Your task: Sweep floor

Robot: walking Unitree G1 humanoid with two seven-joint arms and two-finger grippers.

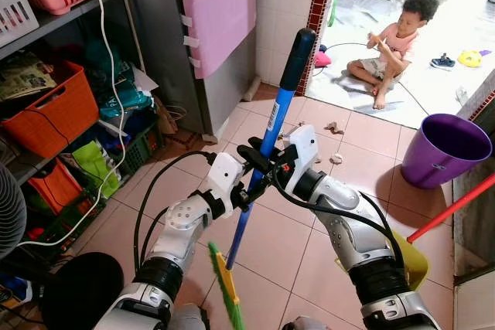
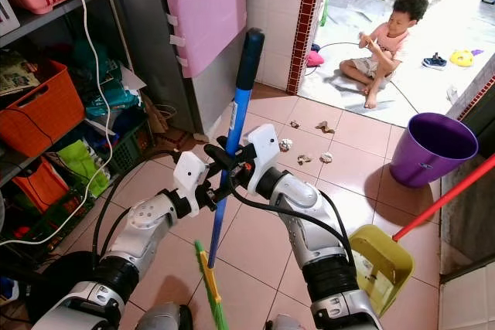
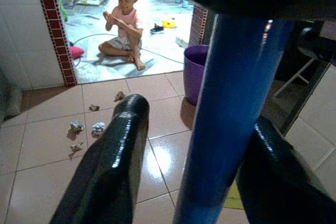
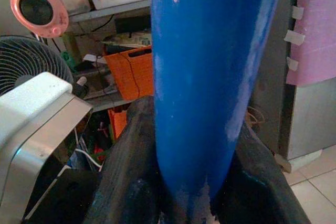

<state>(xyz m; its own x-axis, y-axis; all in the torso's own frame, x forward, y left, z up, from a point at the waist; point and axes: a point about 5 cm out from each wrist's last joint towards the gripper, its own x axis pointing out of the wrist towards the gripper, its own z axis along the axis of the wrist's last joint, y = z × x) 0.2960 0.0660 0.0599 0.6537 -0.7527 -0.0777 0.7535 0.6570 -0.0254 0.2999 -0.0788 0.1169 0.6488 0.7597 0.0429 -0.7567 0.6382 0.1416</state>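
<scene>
Gripping the blue broom handle (image 1: pixel 267 133) mid-shaft, left claw (image 1: pixel 246 191) and right claw (image 1: pixel 261 161) both clamp it upright over the tiled floor (image 1: pixel 271 245). Its green bristle head (image 1: pixel 227 287) is cut off at the near edge. Paper scraps (image 2: pixel 305 144) lie farther off. A yellow dustpan (image 2: pixel 379 264) sits partly hidden behind the right arm; a purple bucket (image 1: pixel 442 148) stands right.

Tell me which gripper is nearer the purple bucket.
Right. The right gripper is clamped on the broom handle, on the side toward the purple bucket. The left gripper grips the handle just below it, slightly farther from the bucket.
</scene>
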